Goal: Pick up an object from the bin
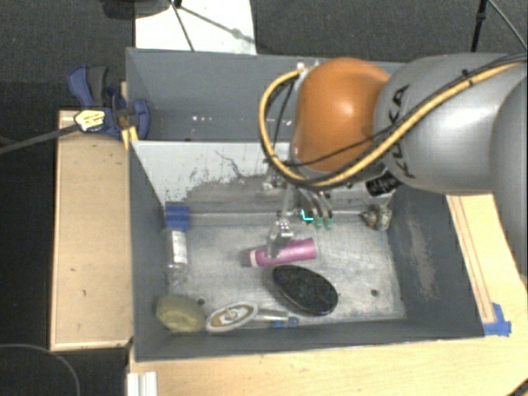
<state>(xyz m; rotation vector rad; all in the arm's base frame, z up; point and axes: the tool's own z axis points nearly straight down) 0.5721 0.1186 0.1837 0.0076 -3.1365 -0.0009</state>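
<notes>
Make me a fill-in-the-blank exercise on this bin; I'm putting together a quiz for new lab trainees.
1. The gripper hangs over a tube in mid-bin whose colour is ____.
2. Just nearer the camera than that tube lies a flat oval disc coloured ____.
3. The clear bottle by the left wall of the bin has a cap coloured ____.

Missing words: pink; black; blue.
</notes>
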